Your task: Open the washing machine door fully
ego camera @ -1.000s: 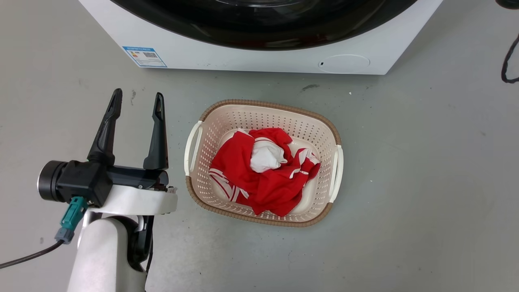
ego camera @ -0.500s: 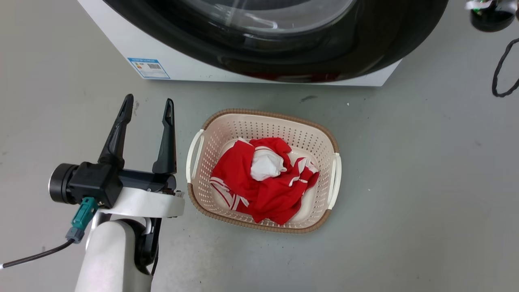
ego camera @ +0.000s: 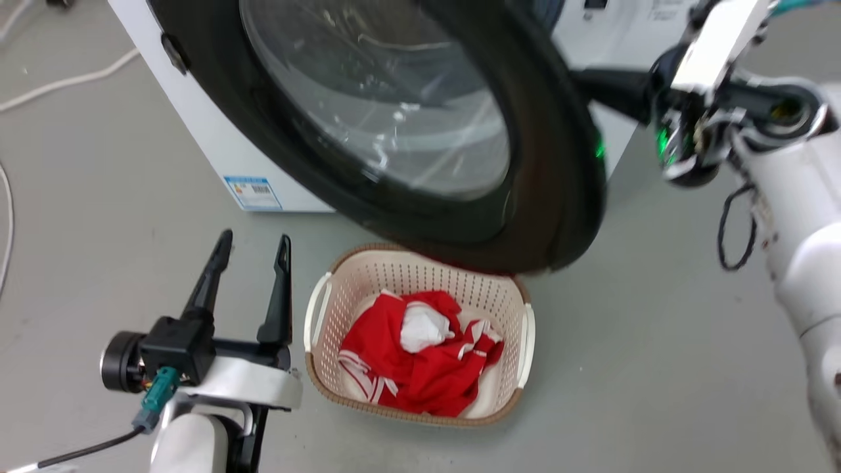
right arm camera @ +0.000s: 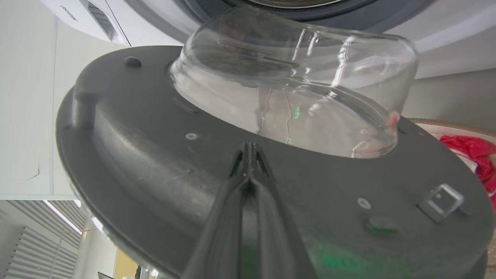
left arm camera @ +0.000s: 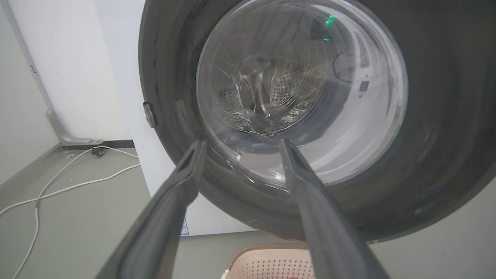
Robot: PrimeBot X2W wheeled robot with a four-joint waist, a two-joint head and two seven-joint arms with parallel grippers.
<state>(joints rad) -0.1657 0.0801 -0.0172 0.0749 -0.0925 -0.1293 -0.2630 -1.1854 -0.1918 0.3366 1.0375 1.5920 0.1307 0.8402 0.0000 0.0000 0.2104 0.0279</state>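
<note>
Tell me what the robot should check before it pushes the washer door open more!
1. Is the washing machine door fully open? Not ok: it stands only partly swung out from the washing machine.
2. Is the right gripper placed to push? Ok: it is shut, with its tips against the door's dark inner face.
3. Is the left gripper out of the way? Ok: it is open and low beside the basket.
4. Does the door clear the basket? Cannot tell: in the head view its lower edge overlaps the far rim.
5. Are the red clothes inside the basket? Ok.
</note>
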